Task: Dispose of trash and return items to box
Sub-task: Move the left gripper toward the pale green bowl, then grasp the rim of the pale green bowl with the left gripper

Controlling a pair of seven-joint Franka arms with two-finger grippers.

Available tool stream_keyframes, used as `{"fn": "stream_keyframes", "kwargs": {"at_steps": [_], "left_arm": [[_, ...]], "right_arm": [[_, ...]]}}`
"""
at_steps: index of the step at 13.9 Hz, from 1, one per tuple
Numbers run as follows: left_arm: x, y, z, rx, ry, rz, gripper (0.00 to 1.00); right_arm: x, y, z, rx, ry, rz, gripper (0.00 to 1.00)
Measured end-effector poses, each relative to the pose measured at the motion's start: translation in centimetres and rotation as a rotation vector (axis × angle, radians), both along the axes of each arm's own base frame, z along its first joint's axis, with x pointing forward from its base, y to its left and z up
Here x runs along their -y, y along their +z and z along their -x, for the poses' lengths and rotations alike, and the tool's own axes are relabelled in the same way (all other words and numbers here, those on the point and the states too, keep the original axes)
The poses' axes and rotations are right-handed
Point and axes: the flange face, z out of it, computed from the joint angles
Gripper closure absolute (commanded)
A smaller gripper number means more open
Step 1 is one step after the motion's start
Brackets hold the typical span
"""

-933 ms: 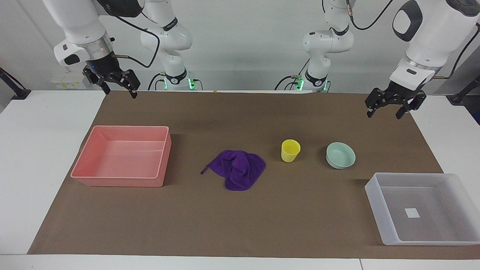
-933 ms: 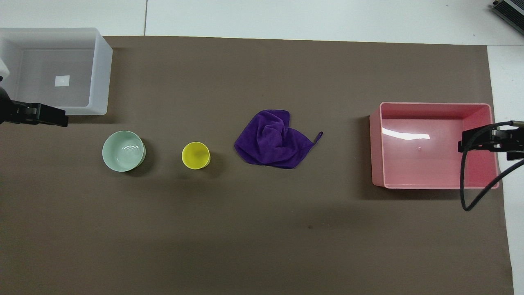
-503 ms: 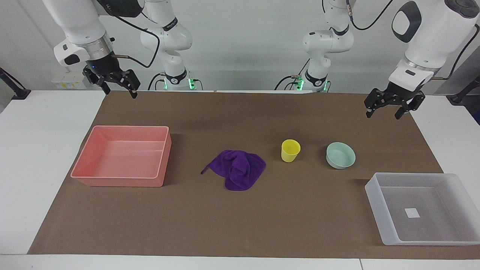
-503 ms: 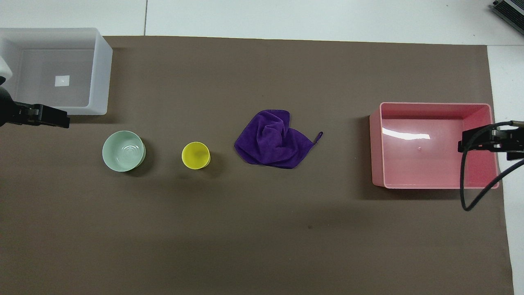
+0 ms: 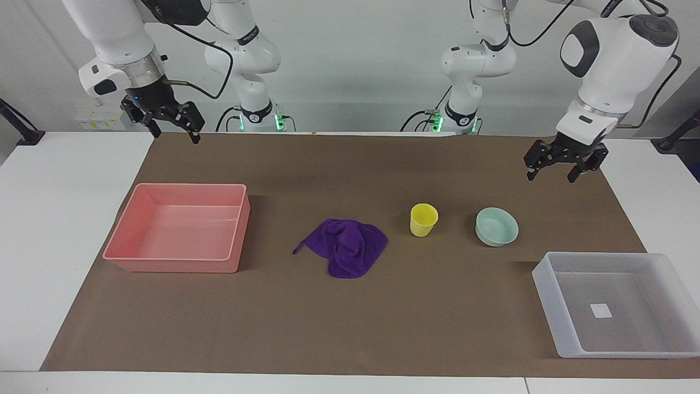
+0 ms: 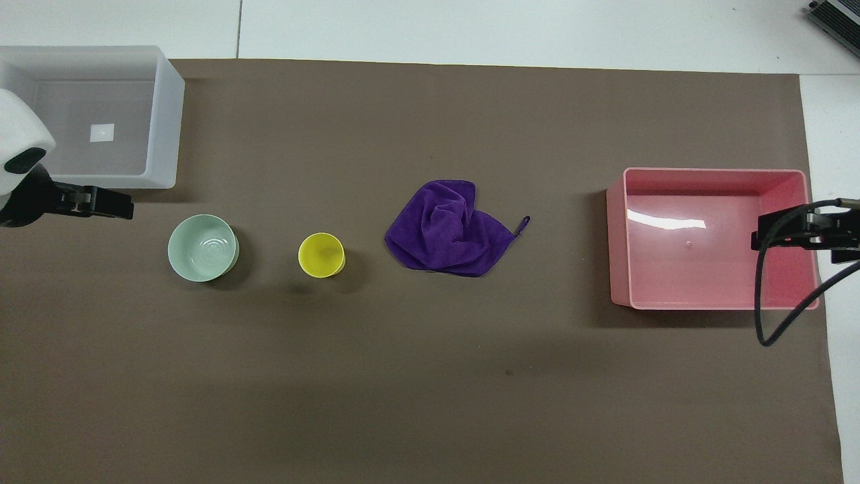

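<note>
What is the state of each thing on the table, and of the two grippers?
purple cloth: crumpled on the mat, untouched.
yellow cup: upright, empty.
mint-green bowl: upright, empty.
translucent tray: empty but for a white sticker.
pink bin: empty.
left gripper: open, holds nothing, raised over the mat.
right gripper: open, holds nothing, raised, waiting.

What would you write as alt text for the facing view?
A purple cloth, yellow cup and mint-green bowl lie in a row between a pink bin and a translucent tray. The open left gripper and right gripper hang above the mat.
</note>
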Motion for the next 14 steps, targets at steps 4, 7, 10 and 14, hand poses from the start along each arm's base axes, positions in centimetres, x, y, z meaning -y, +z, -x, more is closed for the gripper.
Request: {"fn": "stream_keyframes", "kwargs": {"at_steps": [4,7,10,14], "left_arm": [[0.0,-7.3,0.7,-0.002,0.001,0.000,0.00],[-0.2,-11.7,1.6,0.016,0.002,0.000,0.00],[-0.9,-16.2,2.0,0.056,0.016,0.003,0.00],[-2.3,-20.3,1.5,0.059,0.042,0.006,0.00]], "right_arm": [[0.0,0.0,0.0,-0.001,0.000,0.000,0.00],[0.0,-0.1,0.0,-0.002,0.000,0.000,0.00],[0.0,-0.1,0.0,-0.002,0.000,0.000,0.00],[0.0,-0.2,0.0,-0.005,0.000,0.000,0.00]]}}
